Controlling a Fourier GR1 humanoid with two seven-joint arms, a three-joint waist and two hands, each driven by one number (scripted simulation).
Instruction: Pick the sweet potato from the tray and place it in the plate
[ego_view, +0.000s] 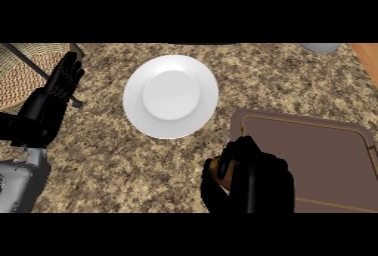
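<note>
Right hand: the black right hand (251, 180) is low in the view, at the left edge of the tray. Its fingers are curled round the sweet potato, so it is closed on it.
Sweet potato: only a small orange-brown bit of the sweet potato (219, 170) peeks out at the left side of the hand. The hand hides the rest. It cannot be told if it sits on the counter or is lifted up.
Tray: the brown tray (317, 150) lies flat on the right side of the counter. The right hand covers its lower left corner.
Plate: the white plate (171, 96) lies on the counter, up and to the left of the right hand, apart from it. Nothing is on it.
Left hand: the left hand (52, 97) is at the left edge, open, fingers straight and pointing up. It holds nothing.
Basket: a woven basket (22, 70) sits in the top left corner, behind the left hand.
Counter: the counter (133, 165) is speckled brown stone.
</note>
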